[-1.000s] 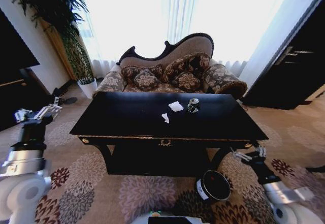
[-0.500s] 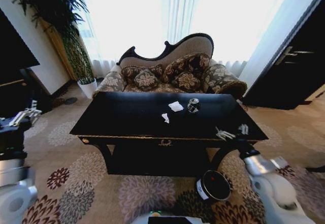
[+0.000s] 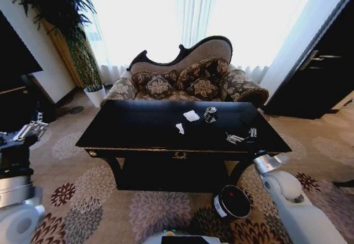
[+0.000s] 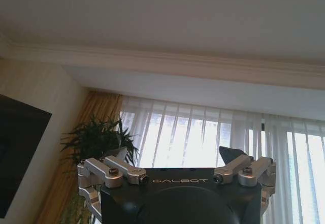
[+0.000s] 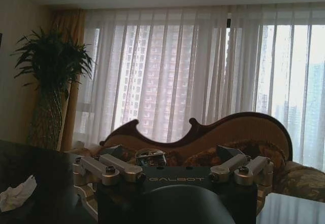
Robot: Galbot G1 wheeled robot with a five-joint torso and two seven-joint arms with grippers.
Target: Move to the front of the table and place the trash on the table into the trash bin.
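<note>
Trash sits on the black counter: a crushed can toward the far edge, with two paper scraps just left of it. Over the counter's right end, nearer than the can, the right pincer hangs spread open and empty. The left pincer is off to the left over the carpet, open and empty, and the bin stands on the floor by the counter's right front leg.

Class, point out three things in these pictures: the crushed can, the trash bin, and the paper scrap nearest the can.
can (image 3: 210,114): head view, on its crumpled side.
bin (image 3: 233,202): head view, on its dark opening, beside the table leg.
scrap (image 3: 191,115): head view, on the middle of the white paper.
</note>
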